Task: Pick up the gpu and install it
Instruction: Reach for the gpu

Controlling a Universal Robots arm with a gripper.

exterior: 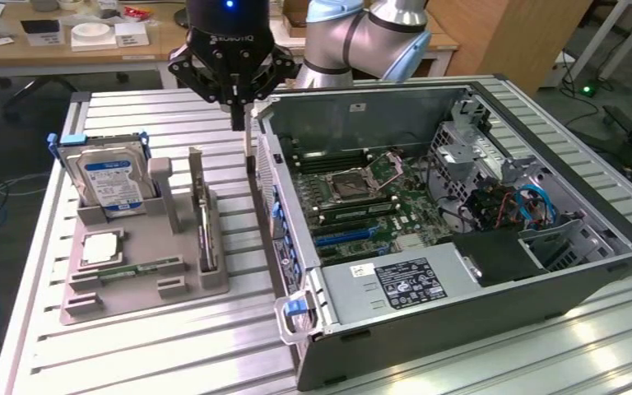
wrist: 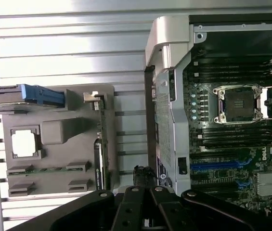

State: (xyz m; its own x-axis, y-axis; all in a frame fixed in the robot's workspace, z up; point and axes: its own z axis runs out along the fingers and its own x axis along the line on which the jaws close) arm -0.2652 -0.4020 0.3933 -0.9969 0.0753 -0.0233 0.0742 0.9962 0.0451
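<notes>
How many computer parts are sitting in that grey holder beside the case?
4: a hard drive upright at the far end, the gpu on edge nearest the case, a chip and a memory stick lying flat. None seems hidden.

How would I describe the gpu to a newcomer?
Beside the open computer case, on the exterior view's left, sits a gray holder tray. The gpu stands on edge in the slot nearest the case: a thin dark card, unlike the boxy blue-labelled hard drive and the flat memory stick.
</notes>
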